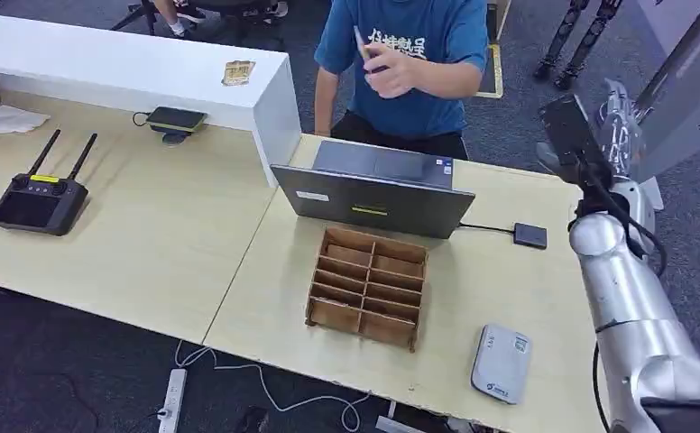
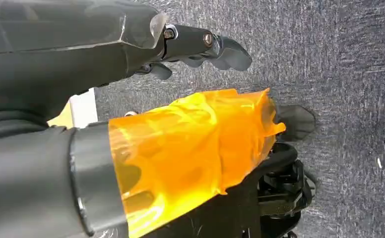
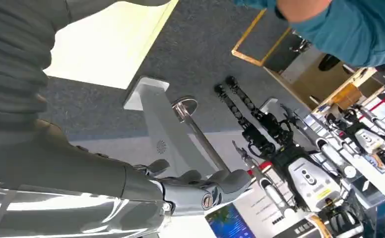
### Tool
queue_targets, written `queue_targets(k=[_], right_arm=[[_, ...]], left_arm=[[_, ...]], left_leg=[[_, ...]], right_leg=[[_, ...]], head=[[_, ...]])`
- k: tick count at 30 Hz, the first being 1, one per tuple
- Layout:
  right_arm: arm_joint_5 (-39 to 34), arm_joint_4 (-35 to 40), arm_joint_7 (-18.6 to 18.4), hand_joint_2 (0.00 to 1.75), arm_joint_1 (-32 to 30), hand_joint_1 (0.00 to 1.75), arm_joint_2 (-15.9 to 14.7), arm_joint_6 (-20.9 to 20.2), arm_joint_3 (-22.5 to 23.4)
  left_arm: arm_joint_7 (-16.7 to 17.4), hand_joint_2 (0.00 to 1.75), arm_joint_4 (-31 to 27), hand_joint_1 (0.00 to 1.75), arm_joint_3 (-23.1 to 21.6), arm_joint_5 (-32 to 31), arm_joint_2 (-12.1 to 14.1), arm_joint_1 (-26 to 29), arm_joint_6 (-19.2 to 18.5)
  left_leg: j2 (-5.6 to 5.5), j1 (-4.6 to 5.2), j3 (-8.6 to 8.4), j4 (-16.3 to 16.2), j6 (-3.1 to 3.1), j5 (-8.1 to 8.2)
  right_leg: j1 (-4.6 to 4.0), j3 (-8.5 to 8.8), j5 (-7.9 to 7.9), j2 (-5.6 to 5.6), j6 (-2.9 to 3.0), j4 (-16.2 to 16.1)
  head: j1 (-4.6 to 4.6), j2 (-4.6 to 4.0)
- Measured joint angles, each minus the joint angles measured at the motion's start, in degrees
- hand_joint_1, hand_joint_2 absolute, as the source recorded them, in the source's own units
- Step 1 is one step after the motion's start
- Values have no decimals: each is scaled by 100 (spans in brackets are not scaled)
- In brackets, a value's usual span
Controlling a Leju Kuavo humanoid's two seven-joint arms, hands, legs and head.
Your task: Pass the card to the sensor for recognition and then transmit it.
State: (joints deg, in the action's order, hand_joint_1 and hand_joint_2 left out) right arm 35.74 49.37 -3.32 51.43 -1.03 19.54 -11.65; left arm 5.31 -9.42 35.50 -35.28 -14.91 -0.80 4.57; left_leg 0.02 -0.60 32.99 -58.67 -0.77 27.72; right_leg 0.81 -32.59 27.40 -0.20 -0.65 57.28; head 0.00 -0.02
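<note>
Right arm [image 1: 630,307] rises along the right edge of the head view, silver and bent; the right hand [image 1: 619,122] sits up at the upper right, raised beside the table's far corner; in the right wrist view that hand [image 3: 200,191] shows along the bottom, pale fingers [image 3: 230,181] stretched out nearly straight, close together, with nothing between them; they touch nothing, only floor and a white stand [image 3: 156,114] beyond them.

Left hand [image 2: 180,64] shows in the left wrist view, over grey carpet; dark fingers [image 2: 220,47] reach out at the top of the frame, lightly bent, holding nothing; the thumb [image 2: 190,148] below them is wrapped in orange film; a clear gap lies between thumb and fingers.

The card [image 1: 361,42] is at top centre of the head view, pinched in the raised hand [image 1: 391,72] of a person in a blue shirt [image 1: 400,54], well apart from both robot hands; the person sits behind an open laptop [image 1: 373,194] at the middle of the frame.

On the table [image 1: 148,234]: a wooden divider box [image 1: 369,287] just below the laptop; a grey sensor [image 1: 501,363] at lower right, flat on the wood; a small black box [image 1: 529,235] on a cable right of the laptop; a remote [image 1: 40,198] with two aerials at left.
</note>
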Motion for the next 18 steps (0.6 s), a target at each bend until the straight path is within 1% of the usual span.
queue_targets(k=[5, 12, 15, 18], right_arm=[[-18, 46, 35, 175, -29, 0, 0, 22, 48], [-311, 361, 241, 175, -241, 0, 0, 118, 201], [-536, 682, 415, 175, -465, 0, 0, 120, 267], [-649, 1061, 470, 175, -742, 0, 0, 118, 295]], left_arm=[[-2, 0, 0, 0, 0, 2, 0, -1, 9], [-4, 0, 0, 0, 0, 37, 0, 0, 35], [-24, 0, 0, 0, 0, 103, -2, 1, 59], [-59, 0, 0, 0, 4, 131, -4, 2, 74]], left_leg=[[0, 0, 0, 0, 0, 0], [0, 0, 0, 0, 0, 0], [-1, 0, 0, 0, 0, 0], [0, 0, 0, 0, 0, 1]], right_leg=[[0, 0, 0, 0, 0, 0], [0, 0, 0, 0, 0, 0], [0, 0, 0, -1, 0, 0], [0, 0, 0, 1, 0, 0]], head=[[0, 0], [0, 0], [2, 0], [0, 0]])
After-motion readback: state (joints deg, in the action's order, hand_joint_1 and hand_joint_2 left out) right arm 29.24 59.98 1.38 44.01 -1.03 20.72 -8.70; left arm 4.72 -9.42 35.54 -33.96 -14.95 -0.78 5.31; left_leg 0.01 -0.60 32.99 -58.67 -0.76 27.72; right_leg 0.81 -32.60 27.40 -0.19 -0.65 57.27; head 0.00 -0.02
